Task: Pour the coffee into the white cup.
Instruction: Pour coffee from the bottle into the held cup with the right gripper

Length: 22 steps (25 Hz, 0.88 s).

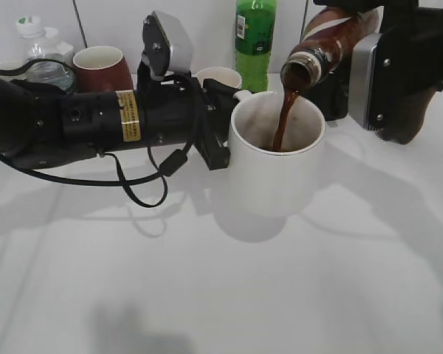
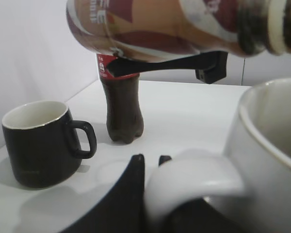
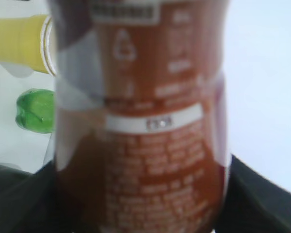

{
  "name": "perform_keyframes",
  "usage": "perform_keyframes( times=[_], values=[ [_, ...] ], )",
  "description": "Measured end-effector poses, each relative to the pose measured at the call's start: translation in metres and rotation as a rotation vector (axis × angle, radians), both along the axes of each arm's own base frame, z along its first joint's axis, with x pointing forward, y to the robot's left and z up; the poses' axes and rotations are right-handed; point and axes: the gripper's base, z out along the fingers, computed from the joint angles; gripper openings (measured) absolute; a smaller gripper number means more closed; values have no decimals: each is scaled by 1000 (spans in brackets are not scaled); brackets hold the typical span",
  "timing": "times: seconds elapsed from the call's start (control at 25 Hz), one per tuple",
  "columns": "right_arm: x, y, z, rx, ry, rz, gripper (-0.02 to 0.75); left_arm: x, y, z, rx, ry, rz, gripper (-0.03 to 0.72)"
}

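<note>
right gripper (image 1: pixel 354 55) jaws clamp the coffee (image 1: pixel 328 44), tilted mouth-down over the white cup (image 1: pixel 277 158) held above the bench (image 1: pixel 207 280), stream landing inside. left gripper (image 1: pixel 223 133) jaws grip the cup handle. risk: steeper tilt surges coffee over the rim.

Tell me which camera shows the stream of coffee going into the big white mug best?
The exterior view: the brown coffee stream falls from the tilted brown bottle into the large white ceramic mug. The left wrist view shows bottle and mug rim but no stream; the right wrist view, just the blurred label.
</note>
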Motion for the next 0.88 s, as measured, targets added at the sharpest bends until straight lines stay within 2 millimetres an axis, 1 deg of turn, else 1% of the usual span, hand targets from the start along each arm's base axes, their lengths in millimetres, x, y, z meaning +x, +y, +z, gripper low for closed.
perform_keyframes(
  times=[0.88],
  values=[
    [0,0,1,-37,-51,12,536,0,0,0,0,15,4,51]
  ],
)
